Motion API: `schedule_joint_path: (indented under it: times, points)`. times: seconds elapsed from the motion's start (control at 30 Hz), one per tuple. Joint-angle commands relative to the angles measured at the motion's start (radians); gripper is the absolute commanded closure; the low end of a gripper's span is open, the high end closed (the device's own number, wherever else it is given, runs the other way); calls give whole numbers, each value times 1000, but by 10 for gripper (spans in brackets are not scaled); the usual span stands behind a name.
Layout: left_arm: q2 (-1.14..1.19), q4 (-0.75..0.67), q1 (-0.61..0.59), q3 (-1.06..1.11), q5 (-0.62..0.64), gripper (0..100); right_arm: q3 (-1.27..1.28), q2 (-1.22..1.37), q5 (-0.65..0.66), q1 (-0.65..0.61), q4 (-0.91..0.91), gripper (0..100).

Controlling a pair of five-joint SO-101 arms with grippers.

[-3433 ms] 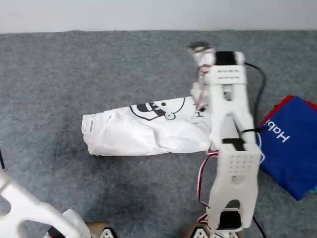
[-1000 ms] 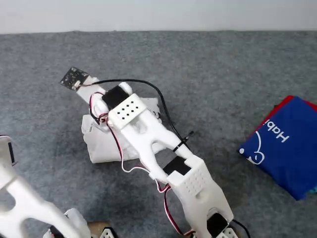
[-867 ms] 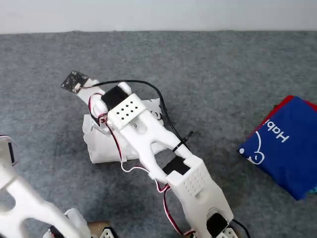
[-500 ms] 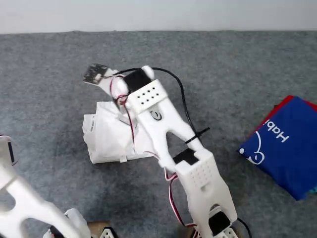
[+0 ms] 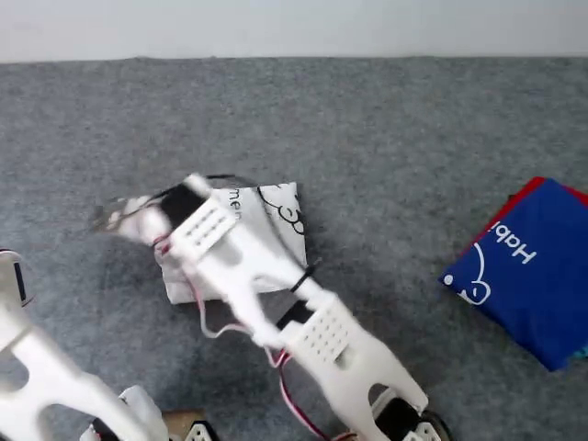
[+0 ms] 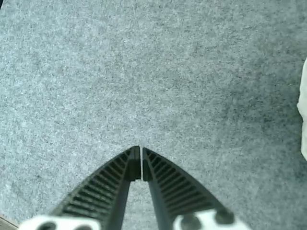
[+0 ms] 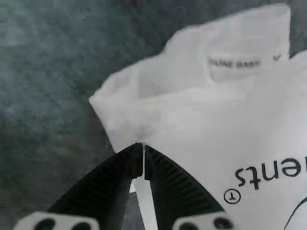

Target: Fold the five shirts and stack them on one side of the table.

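Observation:
A white shirt [image 5: 276, 216] with a black cartoon print lies folded in a compact rectangle left of the table's middle. The right arm stretches across it from the front. My right gripper [image 5: 115, 216] is blurred just past the shirt's left edge. In the right wrist view the right gripper [image 7: 143, 146] is shut, with its tips above the white shirt [image 7: 216, 120] near a corner and the neck label. My left gripper [image 6: 141, 149] is shut over bare grey carpet, and a sliver of white cloth [image 6: 303, 115] shows at the side. The left arm [image 5: 37, 377] stands at the front left.
A folded blue shirt [image 5: 533, 266] with white print lies at the right edge of the table on top of a red one [image 5: 528, 193]. Grey carpet [image 5: 386, 129] covers the table. A pale wall runs along the far edge.
The right arm carried the shirt's right end over to the left, halving it. In the last half second its gripper swung from behind the shirt to its left side. The left arm stayed put.

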Motion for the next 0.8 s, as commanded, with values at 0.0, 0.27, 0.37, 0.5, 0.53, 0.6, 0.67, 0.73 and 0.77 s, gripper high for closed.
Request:
schedule_joint_path:
  times: [0.0, 0.27, 0.37, 0.5, 0.53, 0.6, 0.67, 0.73, 0.77]
  points:
    - [-29, -26, 6, -12, 6, 986, -110, -39, -32, -22, 42, 989]
    - [-29, -63, 8, -10, 6, 986, -143, -97, -44, 122, 38, 922]
    - [-28, -63, 8, -10, 6, 986, -149, -82, -104, 114, 38, 845]
    - [-28, -61, 2, -8, 5, 986, -144, -77, -209, 42, 42, 820]
    - [-28, -61, 0, -8, 3, 986, -144, -77, -229, 24, 42, 820]
    - [-28, -60, 0, -8, 3, 986, -144, -77, -253, -10, 42, 819]
    - [-28, -60, 0, -8, 3, 986, -144, -74, -262, -33, 44, 819]
    - [-28, -60, 0, -8, 3, 986, -120, -74, -262, -48, 44, 819]
    - [-28, -60, 0, -8, 3, 986, -92, -79, -262, -58, 44, 818]
